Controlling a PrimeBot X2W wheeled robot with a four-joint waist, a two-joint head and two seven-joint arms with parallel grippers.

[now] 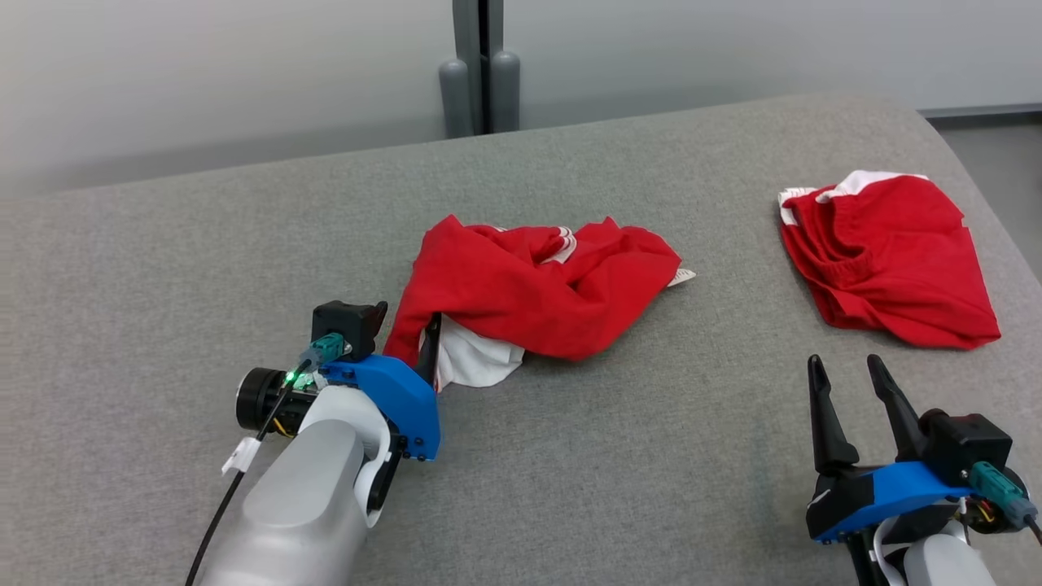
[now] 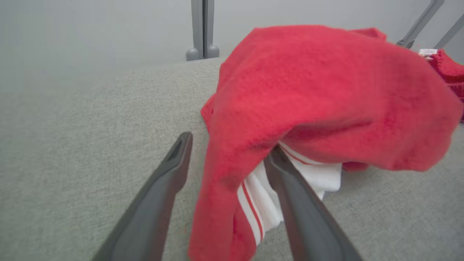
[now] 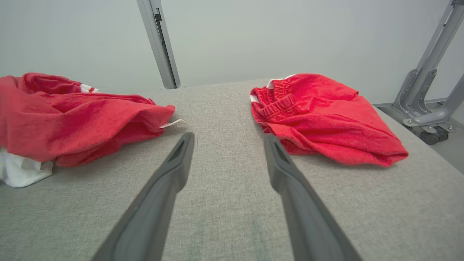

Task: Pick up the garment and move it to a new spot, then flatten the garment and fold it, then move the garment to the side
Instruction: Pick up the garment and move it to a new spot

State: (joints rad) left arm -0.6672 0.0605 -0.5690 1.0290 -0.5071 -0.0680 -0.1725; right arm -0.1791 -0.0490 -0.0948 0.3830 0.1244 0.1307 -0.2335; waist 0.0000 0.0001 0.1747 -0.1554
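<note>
Presently, the left claw stands wide open, its two dark fingers spread. A hem of the crumpled red terry garment with white striped trim hangs loose between them, draped over one finger and not pinched. This garment lies bunched near the middle of the grey fabric-covered table. The right claw is fully open and empty, at the near right. Beyond it lies a second red cloth piece with an elastic waistband, well apart from the first.
</note>
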